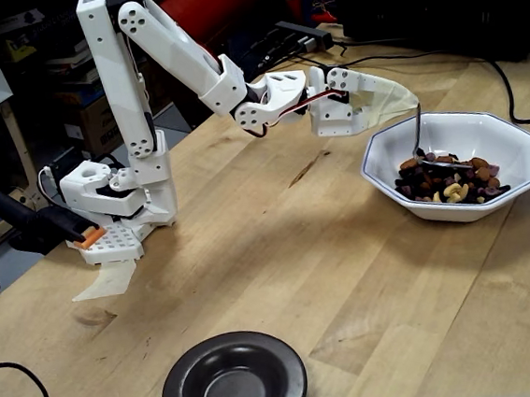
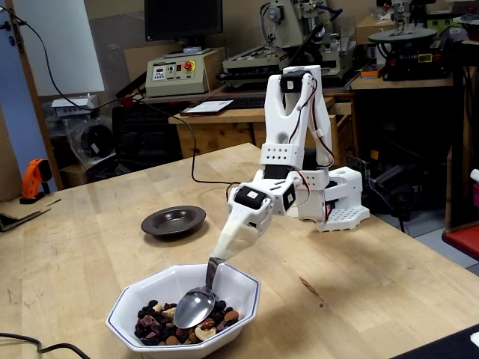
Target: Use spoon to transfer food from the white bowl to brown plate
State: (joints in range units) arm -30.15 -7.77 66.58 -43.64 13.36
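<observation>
The white bowl (image 1: 513,139) (image 2: 247,284) with an octagonal rim holds mixed brown, dark and pale food (image 1: 451,179) (image 2: 161,329). My gripper (image 1: 412,106) (image 2: 215,259) hangs over the bowl's rim, shut on the thin handle of the silver spoon (image 1: 418,139) (image 2: 194,308). The spoon's oval bowl rests down in the food. The brown plate (image 1: 234,382) (image 2: 174,221) lies empty, well away from the bowl.
The arm's white base (image 1: 115,199) (image 2: 337,202) is fixed on the wooden table (image 1: 308,260). A black cable (image 1: 508,91) runs behind the bowl. An orange tool (image 2: 34,179) lies at the table's far left. Workshop machines stand behind.
</observation>
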